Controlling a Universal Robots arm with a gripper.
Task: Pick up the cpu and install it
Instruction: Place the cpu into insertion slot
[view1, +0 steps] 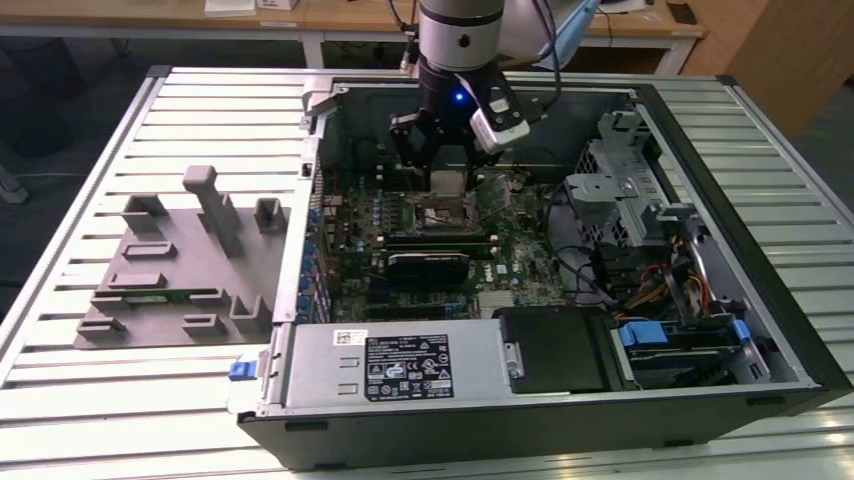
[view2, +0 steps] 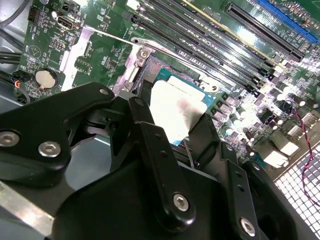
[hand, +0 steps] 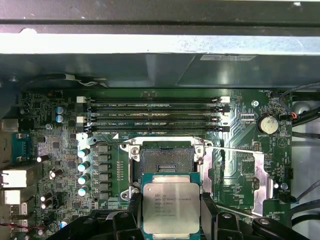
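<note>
Between the fingers of the claw (view1: 450, 178): the cpu (hand: 171, 206), gripped by two opposite edges, above the motherboard (hand: 55, 145).
The open socket (hand: 166, 159) lies just beyond the claw, not yet filled. To do this step well, I think the chip must be held flat, its sides parallel to the socket frame, and meet the socket without any sideways push.

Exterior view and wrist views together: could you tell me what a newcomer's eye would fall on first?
The silver-topped cpu clamped in the black gripper, close to the empty socket on the green motherboard. Around it, the opened computer case lies on a slatted metal table, with a grey moulded fixture at the exterior view's left.
</note>
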